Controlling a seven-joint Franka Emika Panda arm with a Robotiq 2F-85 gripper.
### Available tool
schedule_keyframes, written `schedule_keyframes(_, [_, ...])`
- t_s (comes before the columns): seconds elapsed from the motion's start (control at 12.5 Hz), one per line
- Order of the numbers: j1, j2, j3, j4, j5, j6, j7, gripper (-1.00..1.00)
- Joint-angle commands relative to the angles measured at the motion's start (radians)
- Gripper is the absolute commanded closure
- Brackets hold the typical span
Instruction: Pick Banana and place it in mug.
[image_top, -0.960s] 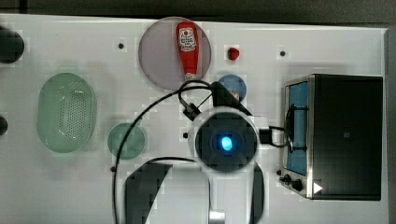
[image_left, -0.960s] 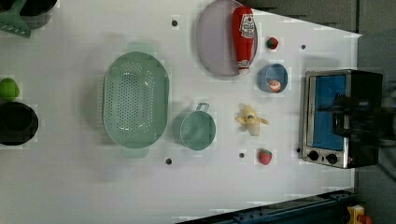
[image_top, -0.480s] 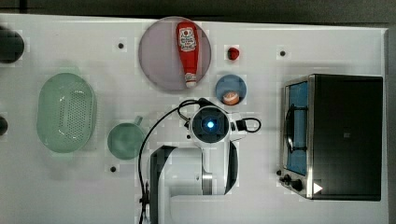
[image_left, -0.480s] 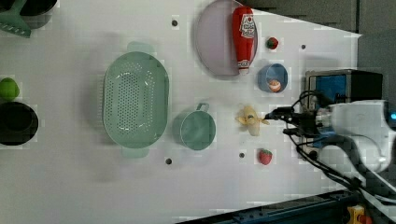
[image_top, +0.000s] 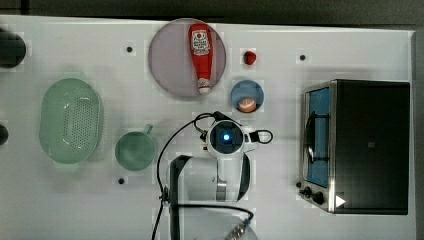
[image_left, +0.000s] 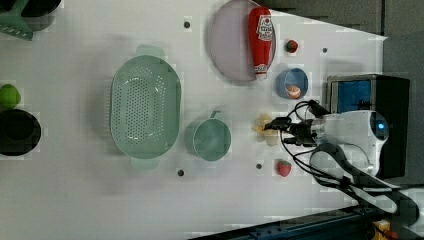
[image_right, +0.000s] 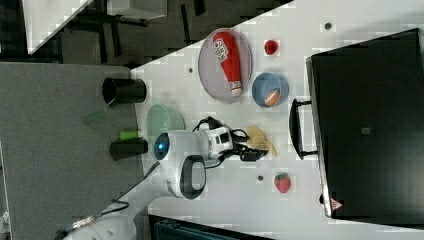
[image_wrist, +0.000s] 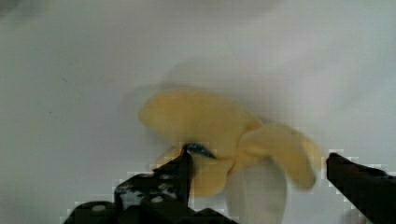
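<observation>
Top view – the arm hangs just beside the mug (image_top: 135, 150). Left view – the banana (image_left: 263, 125) lies near the mug, under the gripper (image_left: 272, 131). Wrist view – jaws spread wide around the banana, nothing gripped; lift and drop remain

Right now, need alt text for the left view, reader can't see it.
A white robot arm reaches in from the left view's right, its open gripper at a pale yellow banana on a white table. A teal mug sits to the left view's left of the banana, beside a pale green perforated basket.
</observation>
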Motion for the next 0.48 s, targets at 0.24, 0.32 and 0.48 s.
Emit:
schedule_keyframes(0.24, [0.001,0.038,0.025,0.005,-0.018,0.108,-0.049,-1.0])
schedule_keyframes(0.32, [0.001,0.038,0.027,0.005,-0.018,0.108,-0.049,-0.9])
schedule_keyframes(0.48, [-0.001,0.038,0.027,0.004,-0.018,0.109,-0.049,-0.34])
